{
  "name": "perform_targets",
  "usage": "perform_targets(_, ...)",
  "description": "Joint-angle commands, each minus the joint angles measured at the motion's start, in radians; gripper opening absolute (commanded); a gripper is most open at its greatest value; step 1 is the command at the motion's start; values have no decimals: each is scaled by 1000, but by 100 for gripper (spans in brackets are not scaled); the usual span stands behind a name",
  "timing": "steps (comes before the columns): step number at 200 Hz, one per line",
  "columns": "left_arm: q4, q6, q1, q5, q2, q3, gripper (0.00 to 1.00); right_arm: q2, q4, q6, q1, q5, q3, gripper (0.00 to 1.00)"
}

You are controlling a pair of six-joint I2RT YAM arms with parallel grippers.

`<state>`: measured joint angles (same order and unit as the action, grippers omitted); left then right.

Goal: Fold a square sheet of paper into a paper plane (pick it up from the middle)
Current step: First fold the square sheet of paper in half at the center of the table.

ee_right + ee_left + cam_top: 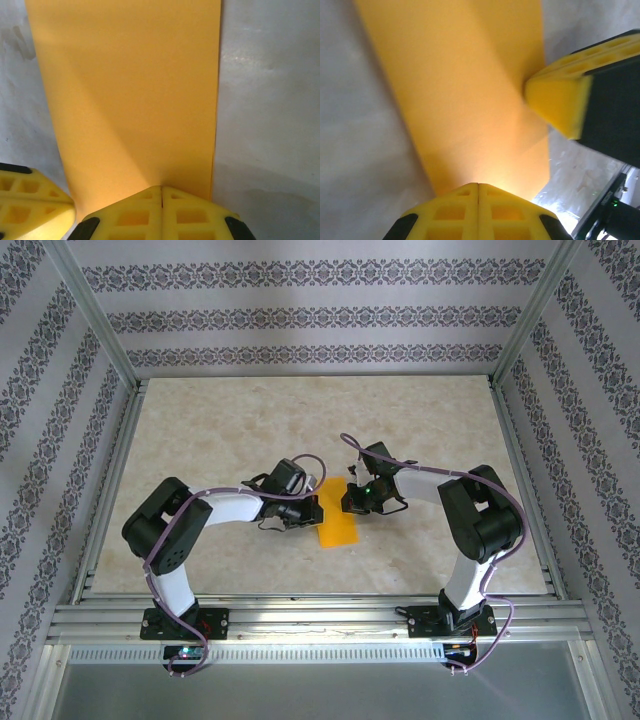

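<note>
Both the left gripper [478, 186] and right gripper [161, 189], each pressed together, bear on the thin orange-yellow paper sheet [337, 525] lying flat on the beige counter [200, 430], centred toward its near edge, seemingly halved once, most folds remaining.

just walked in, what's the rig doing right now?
Both arms meet over an orange-yellow paper lying in the middle of the table. It looks like a narrow strip with a faint crease, not yet a plane. The left gripper and right gripper are shut, tips down at the paper from opposite sides. Pressing or pinching, I cannot tell.
</note>
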<state>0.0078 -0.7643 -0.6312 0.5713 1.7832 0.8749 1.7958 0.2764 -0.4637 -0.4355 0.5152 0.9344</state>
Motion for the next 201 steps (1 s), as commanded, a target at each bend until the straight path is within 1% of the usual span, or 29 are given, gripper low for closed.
perform_targets(1,-22,18,-12,-26,-4,-17,0,21,83,8,7,-55,-40,0)
perform_targets(14,-80,43,-12,-46,-29,-10,0,22,86,8,7,-55,-41,0)
perform_targets(30,-121,62,-12,-40,-66,4,0,21,87,11,9,-56,-40,0)
perform_targets(61,-95,34,-15,-2,-124,27,2,19,88,8,11,-55,-41,0)
perform_targets(98,3,-22,-34,60,-80,42,2,13,86,4,11,-54,-41,0)
perform_targets(141,64,-60,-87,80,-30,29,2,13,86,6,12,-57,-46,0)
perform_targets(201,160,-100,-113,60,10,-112,1,10,85,6,13,-56,-48,0)
